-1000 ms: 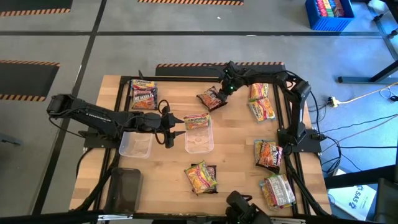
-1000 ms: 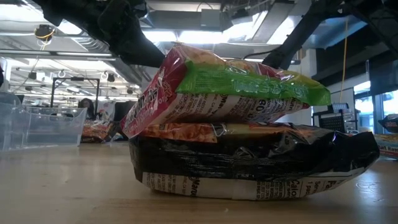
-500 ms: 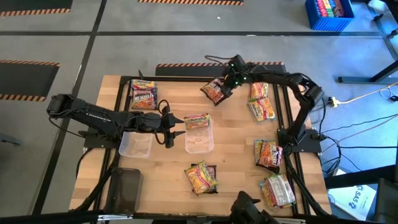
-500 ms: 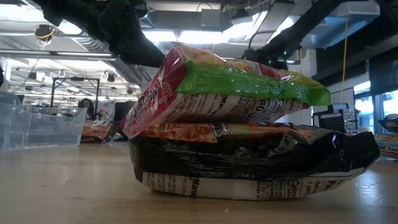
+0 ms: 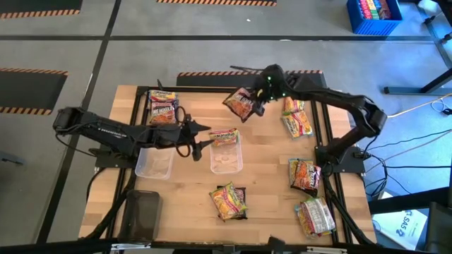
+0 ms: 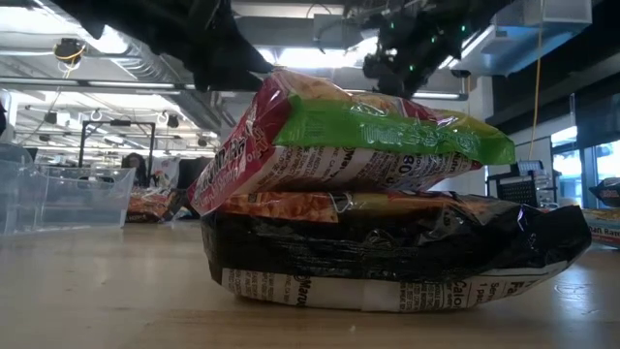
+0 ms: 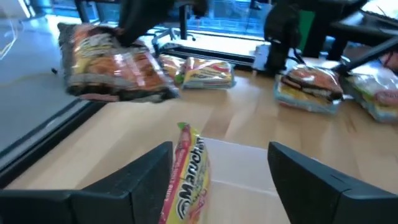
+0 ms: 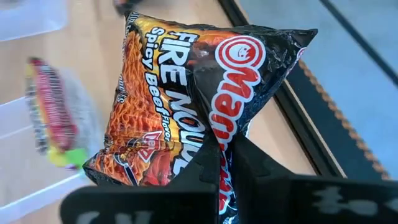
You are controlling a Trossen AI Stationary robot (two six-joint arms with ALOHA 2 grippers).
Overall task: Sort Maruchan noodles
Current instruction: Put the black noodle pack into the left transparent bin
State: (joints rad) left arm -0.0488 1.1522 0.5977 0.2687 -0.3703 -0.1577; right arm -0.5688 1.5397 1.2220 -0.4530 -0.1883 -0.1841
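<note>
Two steps of the sorting appear to be in hand at once. In the upper middle of the high view the right gripper (image 5: pixel 256 99) has its jaws clamped on a dark fire-spicy-beef packet (image 5: pixel 240 104), lifted clear of the table (image 5: pixel 268 176); the right wrist view shows the packet (image 8: pixel 186 106) pinched at one crumpled edge and hanging askew. Left of centre, the left gripper (image 5: pixel 200 138) hovers well above the table, short of a clear tray (image 5: pixel 227 161), with its jaws apart, and a red-and-green packet (image 7: pixel 185 177) stands on edge in the tray, beyond the empty fingers. Other packets lie about: a pair at upper left (image 5: pixel 163 107), a stack at lower centre (image 5: pixel 228 200) (this fills the low view), and several down the right side (image 5: pixel 304 175). The next move probably calls for carrying the dark packet to whichever tray suits its kind, while the left arm moves in to take it from the right gripper. A second clear tray (image 5: pixel 154 164) lies beneath the left arm.
</note>
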